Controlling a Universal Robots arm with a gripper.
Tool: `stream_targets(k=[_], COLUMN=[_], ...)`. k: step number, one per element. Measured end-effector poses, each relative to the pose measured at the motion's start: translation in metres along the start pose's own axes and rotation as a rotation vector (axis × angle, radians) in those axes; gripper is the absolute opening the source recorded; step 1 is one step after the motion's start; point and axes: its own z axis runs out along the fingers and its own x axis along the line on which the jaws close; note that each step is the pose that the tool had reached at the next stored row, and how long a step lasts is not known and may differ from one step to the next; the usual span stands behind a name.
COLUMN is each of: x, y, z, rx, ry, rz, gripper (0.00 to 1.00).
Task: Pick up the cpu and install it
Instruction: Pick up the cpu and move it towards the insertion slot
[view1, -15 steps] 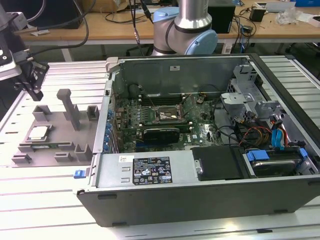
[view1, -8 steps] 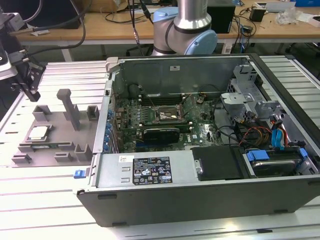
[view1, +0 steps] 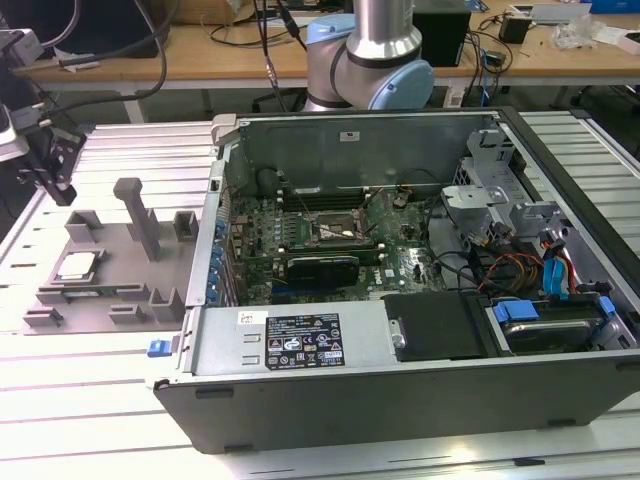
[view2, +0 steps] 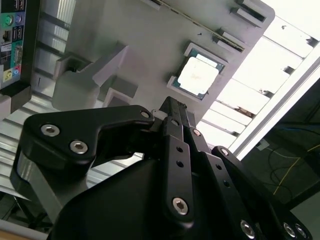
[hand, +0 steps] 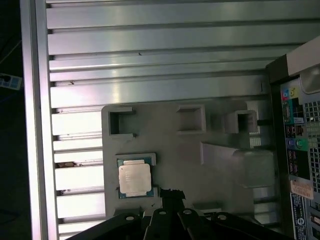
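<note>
The gripper (view2: 172, 106), its jaws drawn together on nothing, hangs over the grey fixture plate (view2: 150, 45). The cpu (view2: 198, 76) lies flat in its nest just beyond the fingertips, untouched.

Silver arm (view1: 385, 25) w/ blue caps (view1: 400, 85), blk gripper (view2: 172, 103)

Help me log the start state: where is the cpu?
The cpu lies in its nest on the grey fixture plate at the exterior view's left, outside the open computer case; in the first wrist view it sits just ahead of the gripper.
</note>
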Motion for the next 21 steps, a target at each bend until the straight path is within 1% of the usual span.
stream_targets(k=[7,12,21], x=[0.0088,0.0123,0.0175], y=[-0.0012,-0.0018,-0.0025], z=[0.0117,0.0183,0.0277], rx=[-0.0001,0.0000,0.0000], ry=[0.0000,0.0001,0.0001], rz=[0.000,0.000,0.000], gripper=[0.11,0.11,0.11])
